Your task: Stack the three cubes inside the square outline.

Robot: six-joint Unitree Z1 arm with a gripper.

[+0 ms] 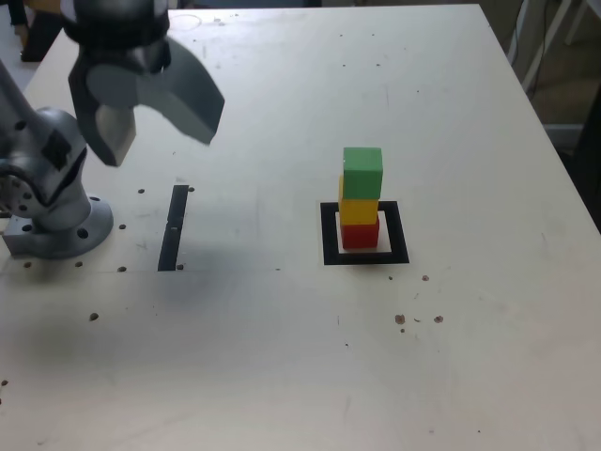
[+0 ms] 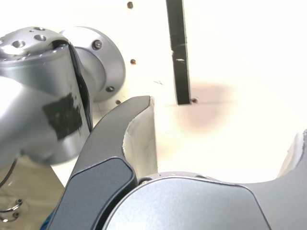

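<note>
Three cubes stand in one stack in the exterior view: a red cube at the bottom, a yellow cube on it and a green cube on top, sitting slightly askew. The stack rests inside the square outline, a thick black frame on the pale table. My gripper hangs high at the exterior view's left, far from the stack, open with nothing between its jaws. The wrist view shows the gripper spread wide over bare table. None of the cubes appears there.
A narrow black strip lies on the table below the gripper. The arm's silver base is bolted at the exterior view's left. Small screw holes dot the tabletop, and the table's edge runs along the exterior view's right.
</note>
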